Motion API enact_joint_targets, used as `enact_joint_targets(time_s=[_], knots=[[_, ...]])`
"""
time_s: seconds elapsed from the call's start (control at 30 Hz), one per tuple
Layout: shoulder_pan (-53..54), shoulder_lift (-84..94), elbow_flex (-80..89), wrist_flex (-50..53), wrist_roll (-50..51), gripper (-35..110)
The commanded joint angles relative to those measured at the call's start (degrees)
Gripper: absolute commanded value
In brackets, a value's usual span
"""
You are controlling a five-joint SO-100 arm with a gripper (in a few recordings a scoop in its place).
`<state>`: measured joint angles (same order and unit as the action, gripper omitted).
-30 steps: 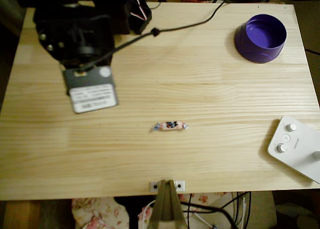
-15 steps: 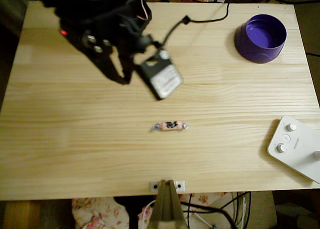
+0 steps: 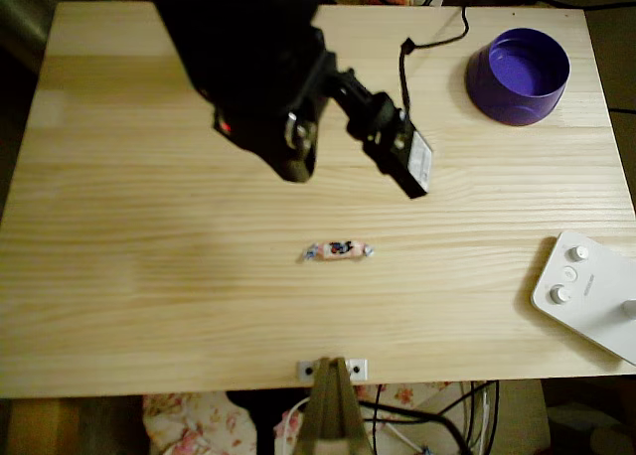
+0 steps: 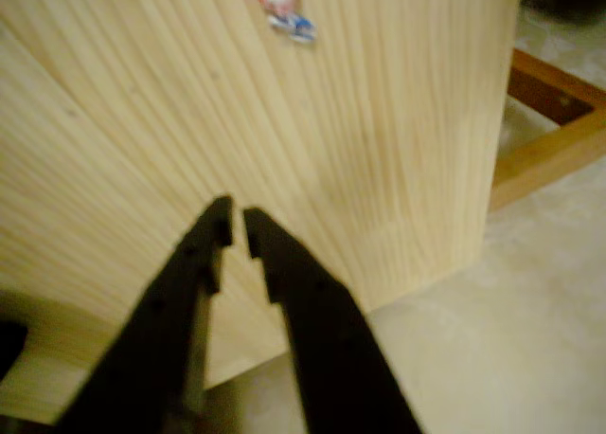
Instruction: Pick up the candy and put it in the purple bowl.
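End effector [image 4: 237, 230] narrow, fingertips nearly touching, holding nothing, above the pale wooden worktop [image 3: 149, 276] | candy [image 3: 339, 249] lies flat ahead of its tips, well apart | purple bowl [image 3: 518, 75] far right, upright.

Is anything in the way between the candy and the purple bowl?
Nothing on the table lies between the candy and the bowl, just bare wood. The arm hangs above that stretch, its hand holding nothing.
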<state>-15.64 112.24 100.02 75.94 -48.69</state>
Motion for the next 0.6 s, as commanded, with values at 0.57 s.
enact_joint_targets(time_s=[0.57], knots=[[-3.6, -16.1, -16.9, -0.7, -1.7, 11]])
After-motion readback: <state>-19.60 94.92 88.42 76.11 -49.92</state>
